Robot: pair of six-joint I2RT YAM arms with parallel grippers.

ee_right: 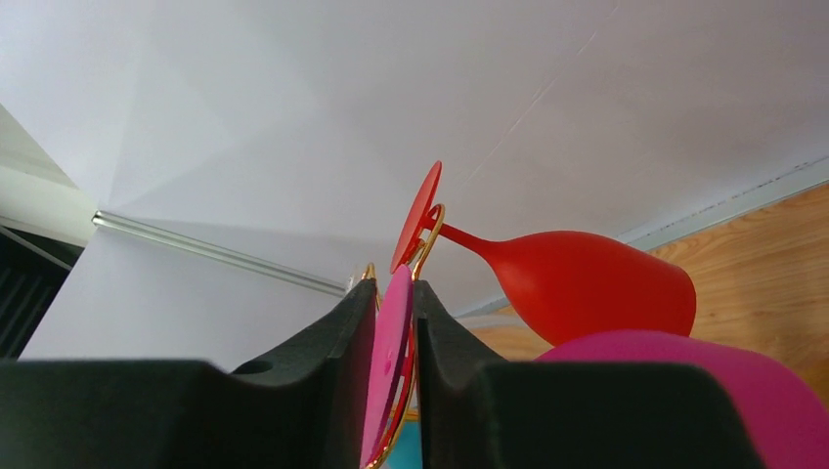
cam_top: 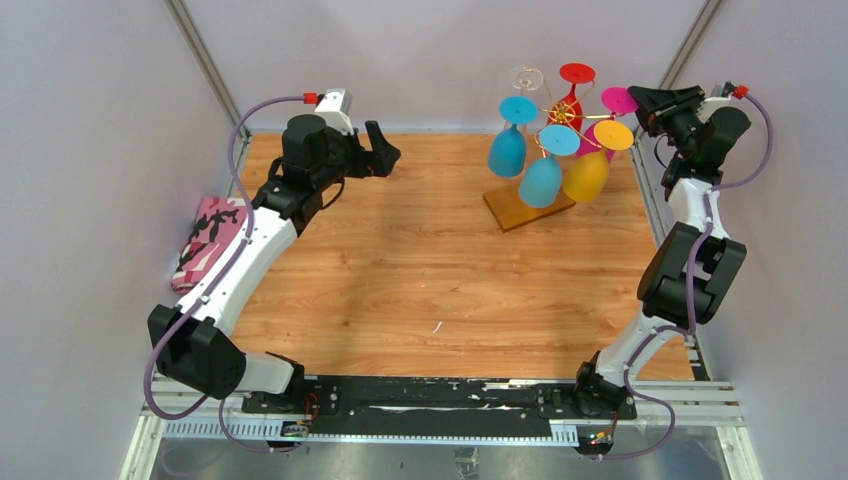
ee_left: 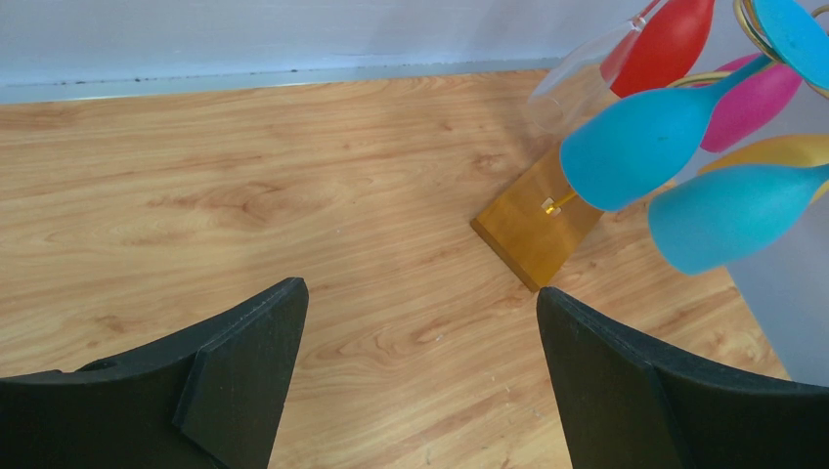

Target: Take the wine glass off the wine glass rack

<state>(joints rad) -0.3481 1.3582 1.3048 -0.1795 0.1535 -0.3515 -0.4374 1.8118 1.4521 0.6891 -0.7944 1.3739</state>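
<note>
The wine glass rack, gold wire on an amber wooden base, stands at the back right with several coloured glasses hanging upside down. My right gripper is shut on the round foot of the magenta wine glass, which still hangs in a gold scroll arm. In the right wrist view the magenta foot and a gold wire sit between my fingers, and the magenta bowl shows at lower right. My left gripper is open and empty, left of the rack; it also shows open in the left wrist view.
Two blue glasses, a yellow one, a red one and a clear one hang on the rack. A pink patterned cloth lies at the table's left edge. White walls close in behind and right.
</note>
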